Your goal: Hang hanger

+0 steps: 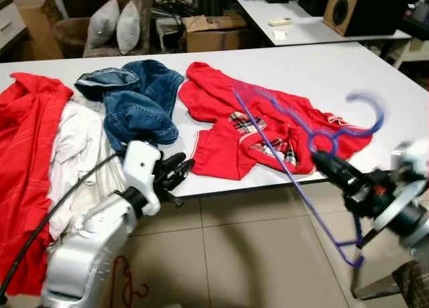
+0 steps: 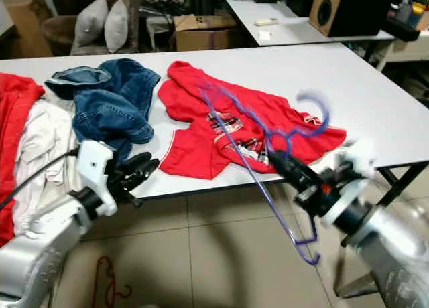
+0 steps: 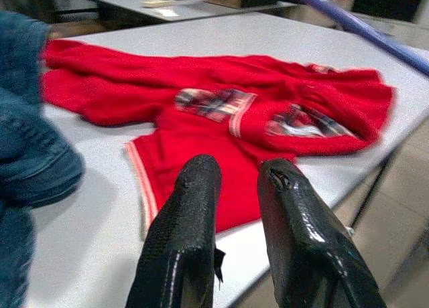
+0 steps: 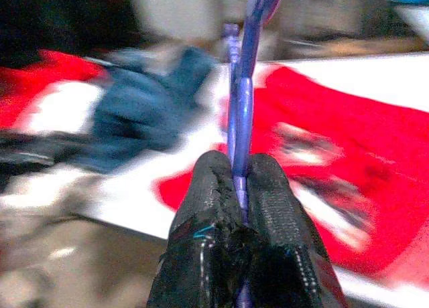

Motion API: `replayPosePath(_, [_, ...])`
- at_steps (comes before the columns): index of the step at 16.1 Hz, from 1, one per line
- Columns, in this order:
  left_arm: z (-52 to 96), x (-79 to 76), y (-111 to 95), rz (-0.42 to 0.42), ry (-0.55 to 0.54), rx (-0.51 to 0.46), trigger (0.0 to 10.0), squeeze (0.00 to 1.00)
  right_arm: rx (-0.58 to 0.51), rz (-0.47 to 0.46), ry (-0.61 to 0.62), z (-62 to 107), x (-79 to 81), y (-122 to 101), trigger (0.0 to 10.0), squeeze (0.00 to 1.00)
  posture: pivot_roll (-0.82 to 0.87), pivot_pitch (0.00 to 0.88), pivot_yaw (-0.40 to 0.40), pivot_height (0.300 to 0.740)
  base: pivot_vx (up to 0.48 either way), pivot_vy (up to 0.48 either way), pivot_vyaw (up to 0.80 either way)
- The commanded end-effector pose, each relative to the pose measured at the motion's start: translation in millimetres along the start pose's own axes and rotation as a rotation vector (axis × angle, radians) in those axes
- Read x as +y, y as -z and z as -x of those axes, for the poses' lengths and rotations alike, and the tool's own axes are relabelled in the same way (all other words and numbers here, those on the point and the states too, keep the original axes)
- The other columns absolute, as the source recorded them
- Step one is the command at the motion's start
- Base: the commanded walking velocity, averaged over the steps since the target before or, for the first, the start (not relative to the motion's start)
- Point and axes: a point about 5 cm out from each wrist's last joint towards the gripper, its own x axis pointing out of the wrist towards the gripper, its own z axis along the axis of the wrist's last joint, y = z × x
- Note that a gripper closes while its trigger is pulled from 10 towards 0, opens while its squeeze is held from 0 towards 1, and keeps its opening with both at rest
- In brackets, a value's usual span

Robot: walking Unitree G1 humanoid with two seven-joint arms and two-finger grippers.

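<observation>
A thin blue-purple hanger [image 4: 240, 107] is held in the air at the table's front right edge, with my right gripper [image 1: 326, 162] shut on its neck below the hook [image 1: 377, 112]. Its long bar slants from over the red shirt [image 1: 268, 124] down towards the floor. The shirt lies spread out on the white table [image 1: 301, 67], with a plaid lining showing at the collar. My left gripper [image 1: 179, 170] hovers at the table's front edge, left of the shirt. Its fingers [image 3: 191, 221] are a little apart and hold nothing.
Blue jeans [image 1: 141, 100] lie crumpled left of the shirt. A white garment [image 1: 77, 147] and a large red cloth [image 1: 27, 154] drape over the table's left end. A red hanger [image 2: 107, 281] lies on the tiled floor. Behind stand a second table, a speaker [image 1: 345, 10] and a cardboard box [image 1: 214, 30].
</observation>
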Motion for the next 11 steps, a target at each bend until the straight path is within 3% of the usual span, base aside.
replayPosePath(1, [-0.6, 0.8, 6.7, 0.0, -0.031, 0.023, 10.0, 0.0, 0.002, 0.066, 0.078, 2.4, 0.6, -1.5, 10.0, 0.0, -0.05, 0.016, 0.052, 0.74, 0.0, 0.0, 0.0])
replayPosePath(6, [-14.2, -3.1, 16.9, -0.04, -0.098, 0.017, 10.0, 0.0, 0.089, 0.176, 0.33, 5.5, 21.3, 35.5, 10.0, 0.0, -0.09, 0.001, 0.077, 0.74, 0.0, 0.0, 0.0])
replayPosePath(8, [-16.9, -2.7, 14.5, -0.038, -0.116, 0.001, 10.0, 0.0, 0.072, 0.187, 0.38, 1.2, 28.0, 38.7, 10.0, 0.0, -0.09, 0.0, 0.076, 0.74, 0.0, -0.431, 0.0])
replayPosePath(11, [-16.9, -5.7, 19.5, -0.04, -0.133, -0.004, 10.0, 0.0, 0.039, 0.074, 0.485, 2.3, 28.3, 44.9, 10.0, 0.0, -0.1, 0.0, 0.067, 0.74, 0.0, -0.286, 0.0])
